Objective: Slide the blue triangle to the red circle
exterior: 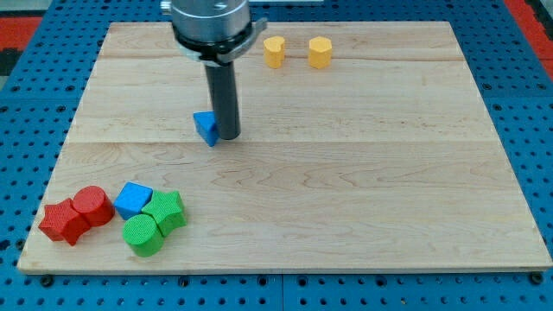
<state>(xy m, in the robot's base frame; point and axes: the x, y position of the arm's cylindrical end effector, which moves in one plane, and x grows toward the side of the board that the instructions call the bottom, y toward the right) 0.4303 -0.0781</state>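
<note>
my tip (227, 136) – bare rod, grasps nothing, touching blue triangle (206, 128) on its right | red circle (92, 205) well apart, lower left | push barely begun – most travel left

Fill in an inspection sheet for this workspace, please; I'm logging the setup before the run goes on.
Surface: wooden board, flat, on blue pegboard.
Job's things: blue triangle at my tip, on its left side; red circle at bottom left, touching the red star.
Clutter: blue block, green star, green circle clustered; two yellow blocks at top.
Grippers: none, rod only.
Cables: nothing seen.
Surroundings: blue pegboard.
</note>
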